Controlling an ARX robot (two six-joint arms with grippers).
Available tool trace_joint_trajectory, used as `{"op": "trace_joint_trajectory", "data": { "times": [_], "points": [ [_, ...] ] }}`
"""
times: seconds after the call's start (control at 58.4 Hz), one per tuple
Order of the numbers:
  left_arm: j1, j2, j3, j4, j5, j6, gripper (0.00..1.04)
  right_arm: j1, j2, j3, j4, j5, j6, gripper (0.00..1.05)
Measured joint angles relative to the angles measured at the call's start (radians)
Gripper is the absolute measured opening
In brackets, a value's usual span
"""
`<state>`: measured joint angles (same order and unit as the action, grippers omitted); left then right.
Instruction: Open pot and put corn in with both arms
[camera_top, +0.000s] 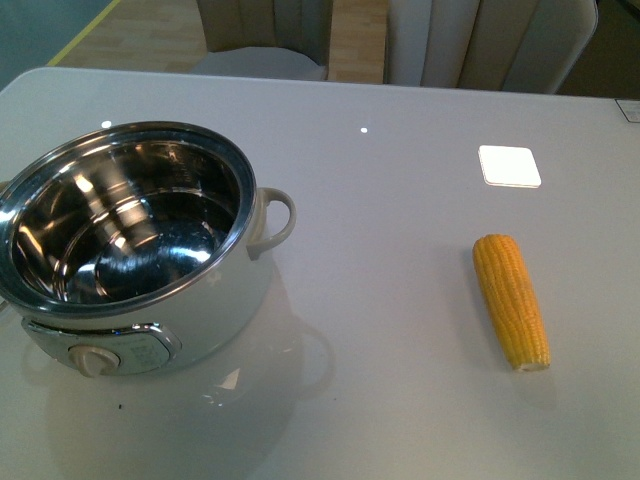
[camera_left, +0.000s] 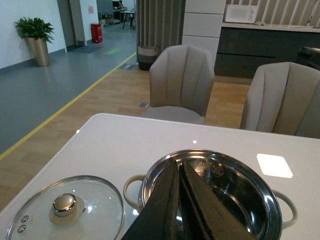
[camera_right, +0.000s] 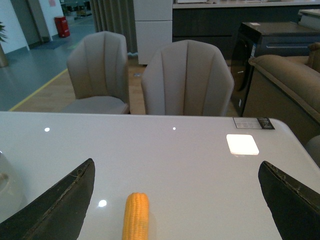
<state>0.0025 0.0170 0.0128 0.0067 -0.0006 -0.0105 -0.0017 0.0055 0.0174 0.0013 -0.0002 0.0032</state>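
The white pot (camera_top: 200, 300) stands uncovered at the table's left, its steel bowl bare inside. In the left wrist view the pot (camera_left: 235, 175) lies under my left gripper (camera_left: 177, 162), whose black fingers are pressed together with nothing between them. The glass lid (camera_left: 65, 212) with its metal knob lies flat on the table beside the pot. The yellow-orange corn (camera_top: 511, 300) lies on the table at the right, pale cut end toward me. My right gripper (camera_right: 177, 167) is wide open, and the corn (camera_right: 136, 216) lies between its two fingers, nearer one of them. Neither arm shows in the front view.
A small white square of reflected light lies on the table beyond the corn. Beige chairs (camera_top: 490, 45) stand along the table's far edge. The table's left edge runs just past the glass lid.
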Motion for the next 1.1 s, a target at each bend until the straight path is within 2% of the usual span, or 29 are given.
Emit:
{"op": "trace_joint_trajectory", "data": {
  "times": [0.325,0.839,0.873,1.095],
  "points": [
    [0.000,-0.011,0.000,-0.005,0.000,0.000,0.04,0.000,0.000,0.000,0.000,0.000,0.000,0.96],
    [0.000,-0.011,0.000,-0.005,0.000,0.000,0.95,0.000,0.000,0.000,0.000,0.000,0.000,0.96],
    [0.000,-0.011,0.000,-0.005,0.000,0.001,0.99,0.000,0.000,0.000,0.000,0.000,0.000,0.96],
    [0.000,-0.011,0.000,-0.005,0.000,0.002,0.98,0.000,0.000,0.000,0.000,0.000,0.000,0.96]
  ]
}}
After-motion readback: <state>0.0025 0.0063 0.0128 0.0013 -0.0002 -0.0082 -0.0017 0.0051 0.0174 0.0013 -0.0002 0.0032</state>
